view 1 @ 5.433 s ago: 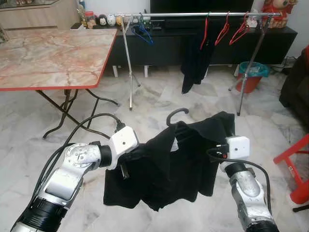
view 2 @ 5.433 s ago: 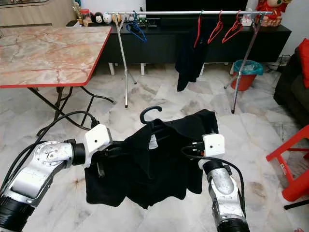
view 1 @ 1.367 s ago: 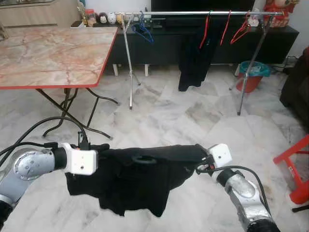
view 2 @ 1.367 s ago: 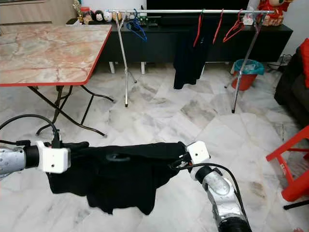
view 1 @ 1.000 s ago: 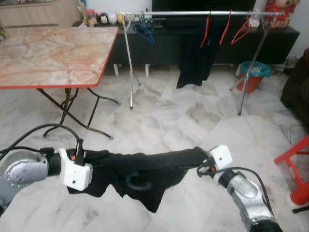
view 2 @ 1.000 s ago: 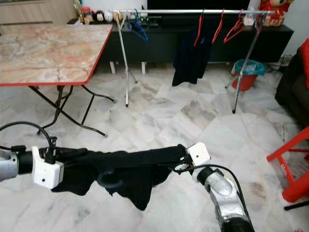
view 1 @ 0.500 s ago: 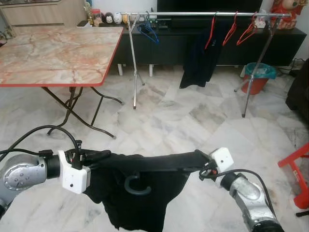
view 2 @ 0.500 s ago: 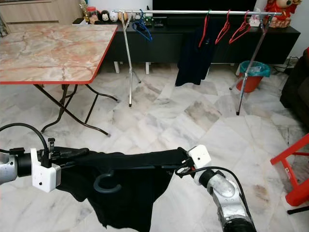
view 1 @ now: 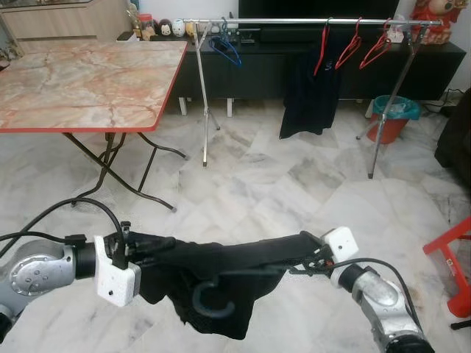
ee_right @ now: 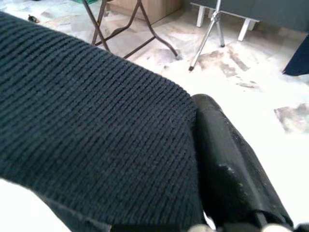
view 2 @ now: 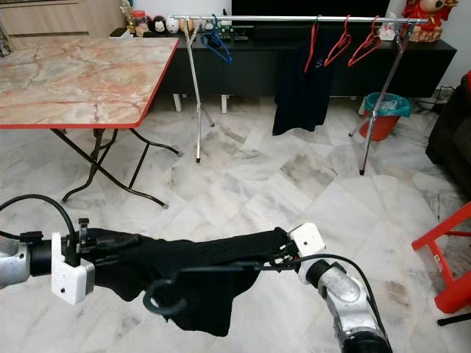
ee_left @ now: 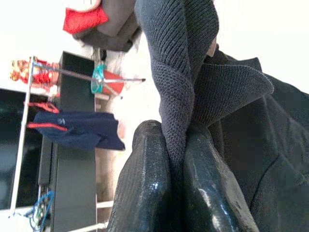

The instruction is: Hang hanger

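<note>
Left gripper at lower left of the frame, jaws clenched on one end of the black garment. Right gripper at lower right, jaws clamped on the other end. Garment stretched between them low in the frame, sagging at centre, with the dark hanger hooked end down beneath it. Far off at top, a clothes rail with red hangers and a dark top. Marble surface at upper left.

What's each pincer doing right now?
Left pincer: shut on the black garment.
Right pincer: gripping the garment's other end.
</note>
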### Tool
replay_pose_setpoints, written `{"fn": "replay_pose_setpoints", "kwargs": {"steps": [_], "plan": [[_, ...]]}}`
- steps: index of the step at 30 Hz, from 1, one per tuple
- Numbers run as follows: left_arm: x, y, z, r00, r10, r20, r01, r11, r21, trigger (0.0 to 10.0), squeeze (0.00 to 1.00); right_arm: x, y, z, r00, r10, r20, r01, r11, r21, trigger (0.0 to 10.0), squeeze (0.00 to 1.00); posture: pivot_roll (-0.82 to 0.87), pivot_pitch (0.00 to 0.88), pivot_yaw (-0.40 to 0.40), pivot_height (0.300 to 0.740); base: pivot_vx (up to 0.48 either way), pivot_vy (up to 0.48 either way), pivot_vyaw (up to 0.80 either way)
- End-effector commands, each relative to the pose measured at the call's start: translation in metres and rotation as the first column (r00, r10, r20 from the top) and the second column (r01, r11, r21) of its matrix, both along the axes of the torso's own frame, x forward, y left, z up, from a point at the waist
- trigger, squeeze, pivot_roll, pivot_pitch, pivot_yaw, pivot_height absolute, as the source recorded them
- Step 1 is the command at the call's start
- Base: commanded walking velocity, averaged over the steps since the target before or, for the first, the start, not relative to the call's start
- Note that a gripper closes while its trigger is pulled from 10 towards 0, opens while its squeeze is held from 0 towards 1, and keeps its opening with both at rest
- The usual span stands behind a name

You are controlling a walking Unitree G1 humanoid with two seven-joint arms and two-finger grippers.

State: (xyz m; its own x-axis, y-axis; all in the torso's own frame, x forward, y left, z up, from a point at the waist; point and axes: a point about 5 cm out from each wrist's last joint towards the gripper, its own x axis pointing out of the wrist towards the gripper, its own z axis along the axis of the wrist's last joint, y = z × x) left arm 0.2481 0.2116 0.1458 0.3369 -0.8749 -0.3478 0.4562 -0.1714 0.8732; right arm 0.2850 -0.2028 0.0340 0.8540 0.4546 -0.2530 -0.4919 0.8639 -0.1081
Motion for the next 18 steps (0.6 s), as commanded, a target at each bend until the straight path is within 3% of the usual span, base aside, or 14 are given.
{"fn": "replay_pose_setpoints", "kwargs": {"steps": [1, 13, 14, 15, 17, 18], "plan": [[-0.001, -0.005, 0.007, 0.998, -0.056, 0.031, 0.056, 0.998, -0.023, 10.0, 0.0, 0.002, -0.013, 0.002, 0.997, -0.075, 0.006, 0.075, 0.997, 0.008, 0.0, 0.0, 0.11, 0.0, 0.02, 0.74, 0.0, 0.0, 0.0], [-0.005, -0.028, 0.007, 0.989, -0.145, 0.041, 0.148, 0.983, -0.11, 10.0, 0.0, -0.002, -0.013, -0.006, 0.996, -0.092, -0.02, 0.092, 0.996, -0.001, 0.0, 0.0, 0.11, 0.0, 0.027, 0.74, 0.0, 0.0, 0.0], [-0.005, -0.029, 0.007, 0.988, -0.147, 0.039, 0.15, 0.982, -0.115, 10.0, 0.0, -0.002, -0.013, -0.007, 0.995, -0.095, -0.024, 0.095, 0.995, -0.003, 3.6, 0.0, 0.11, 0.0, 0.027, 0.74, 0.0, 0.0, 0.0], [-0.005, -0.03, 0.006, 0.988, -0.148, 0.035, 0.152, 0.981, -0.118, 10.0, 0.0, -0.003, -0.011, -0.01, 0.994, -0.104, -0.035, 0.104, 0.994, -0.016, 10.0, 0.0, 0.1, 0.0, 0.027, 0.74, 0.0, 0.0, 0.0], [-0.005, -0.032, 0.005, 0.988, -0.15, 0.031, 0.153, 0.981, -0.123, 10.0, 0.0, -0.003, -0.008, -0.013, 0.993, -0.11, -0.053, 0.11, 0.994, -0.011, 10.0, 0.0, 0.1, 0.0, 0.027, 0.74, 0.0, 0.0, 0.0], [-0.005, -0.033, 0.005, 0.988, -0.151, 0.03, 0.153, 0.98, -0.126, 10.0, 0.0, -0.003, -0.007, -0.013, 0.992, -0.111, -0.053, 0.111, 0.994, -0.006, 10.0, 1.0, 0.11, 0.0, 0.027, 0.74, 0.0, 0.0, 0.0]]}}
